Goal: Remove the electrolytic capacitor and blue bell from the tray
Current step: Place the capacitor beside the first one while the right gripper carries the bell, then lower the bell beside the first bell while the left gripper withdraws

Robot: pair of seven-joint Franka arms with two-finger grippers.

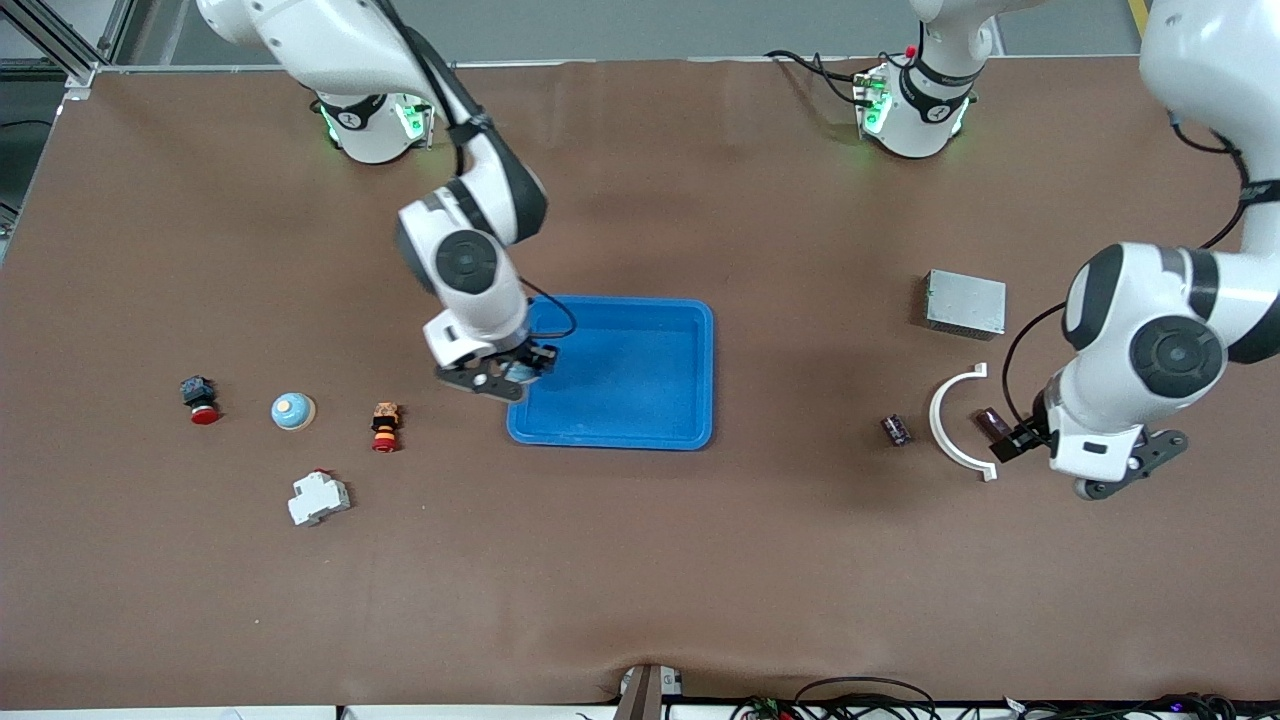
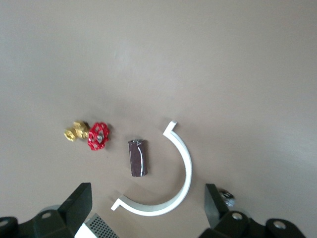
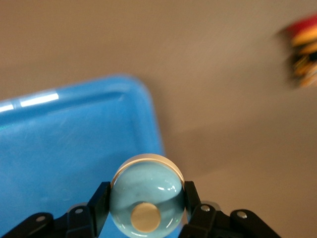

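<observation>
My right gripper (image 1: 505, 372) is shut on a light blue bell (image 1: 518, 372) and holds it over the corner of the blue tray (image 1: 690, 320). In the right wrist view the bell (image 3: 147, 196) sits between the fingers (image 3: 99, 203), above the tray (image 3: 74, 148). A dark capacitor (image 1: 990, 420) lies inside the curve of a white arc (image 1: 950, 420); it also shows in the left wrist view (image 2: 137, 157). A second capacitor (image 1: 896, 430) lies outside the arc. My left gripper (image 1: 1125, 468) is open and empty above the table beside the arc; its fingers (image 2: 81, 203) stand wide apart.
A second blue bell (image 1: 292, 411), two red-button switches (image 1: 200, 400) (image 1: 385, 425) and a white breaker (image 1: 318, 497) lie toward the right arm's end. A grey box (image 1: 965, 303) stands near the arc. A red valve (image 2: 97, 136) lies beside the capacitor.
</observation>
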